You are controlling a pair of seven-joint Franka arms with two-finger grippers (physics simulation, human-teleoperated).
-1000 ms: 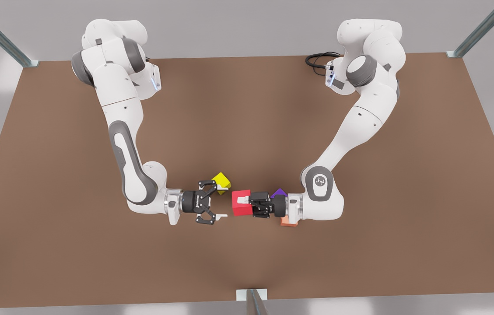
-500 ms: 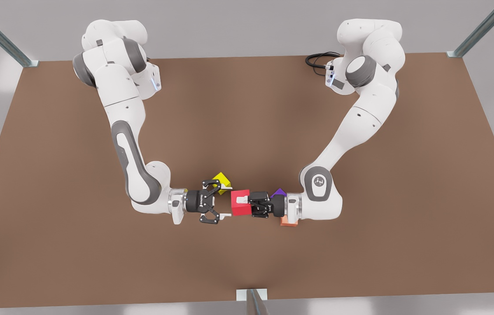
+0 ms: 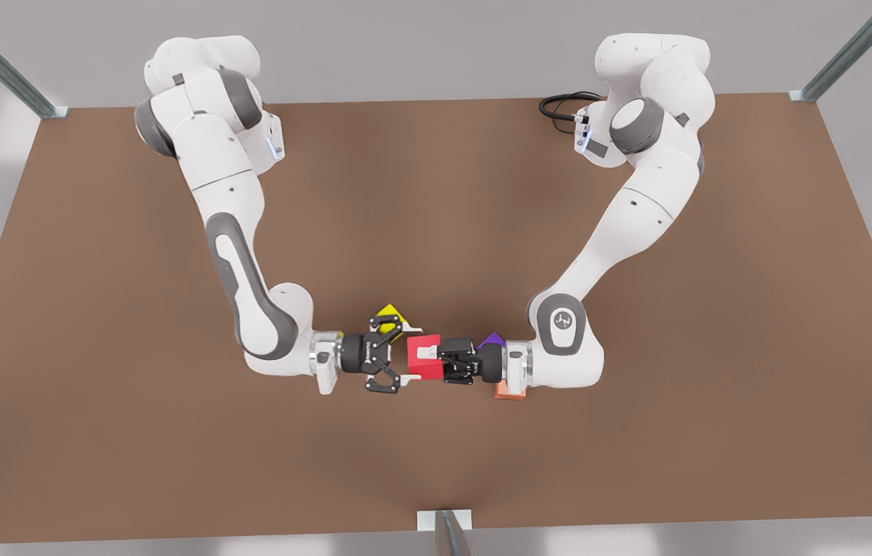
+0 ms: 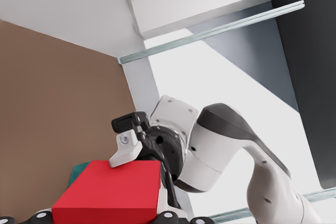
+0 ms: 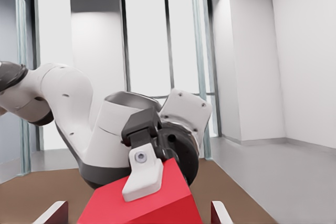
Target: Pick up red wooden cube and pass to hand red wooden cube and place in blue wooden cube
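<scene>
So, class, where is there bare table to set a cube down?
Free: the table between the two arm bases, and the strip between the cubes and the near edge. Crowded: the middle, where the left tool grips the red wooden cube, the open right tool flanks it, and the yellow cube, purple cube and salmon cube sit close.

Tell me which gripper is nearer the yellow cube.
Right. The right gripper, jaws open, sits next to the yellow cube in the front view. The left gripper, shut on the red wooden cube, lies farther toward the front view's right.
</scene>
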